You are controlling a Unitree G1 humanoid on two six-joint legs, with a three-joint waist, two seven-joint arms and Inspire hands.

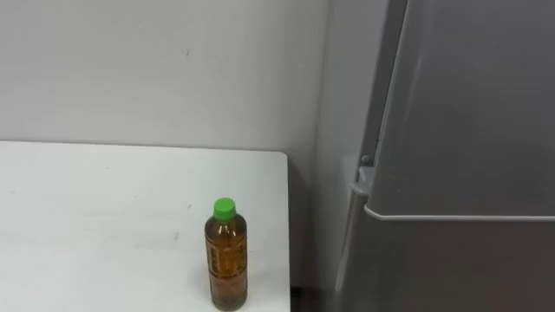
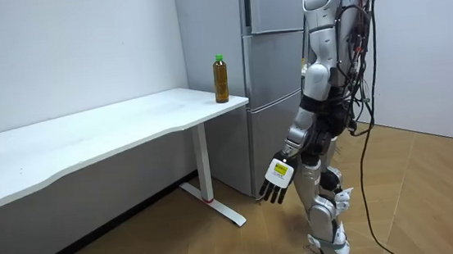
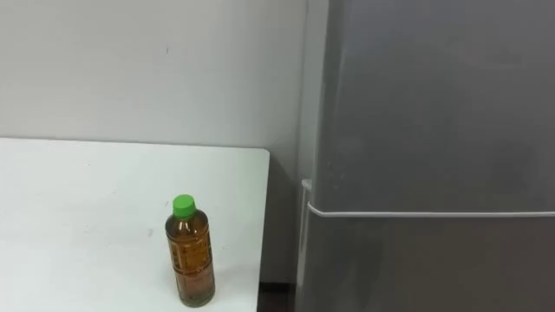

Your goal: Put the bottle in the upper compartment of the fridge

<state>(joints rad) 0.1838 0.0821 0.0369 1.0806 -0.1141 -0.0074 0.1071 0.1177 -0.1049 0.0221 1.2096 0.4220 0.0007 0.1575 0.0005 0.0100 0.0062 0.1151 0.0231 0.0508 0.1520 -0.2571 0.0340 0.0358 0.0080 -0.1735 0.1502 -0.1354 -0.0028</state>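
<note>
A clear bottle (image 1: 229,256) of brown tea with a green cap stands upright near the right front corner of the white table (image 1: 104,217). In the room view the bottle (image 2: 221,79) sits at the table end closest to the grey fridge (image 2: 274,57). The fridge's upper door (image 1: 468,104) is closed, and a seam divides it from the lower door (image 1: 451,269). I stand on the floor facing the fridge and table corner. My left hand (image 2: 277,180) hangs low at my side, fingers relaxed and holding nothing, well away from the bottle.
The table (image 2: 111,125) runs along the white wall (image 1: 156,69) toward the room view's left. A narrow gap separates the table's edge from the fridge side. Open wooden floor (image 2: 430,200) lies behind me.
</note>
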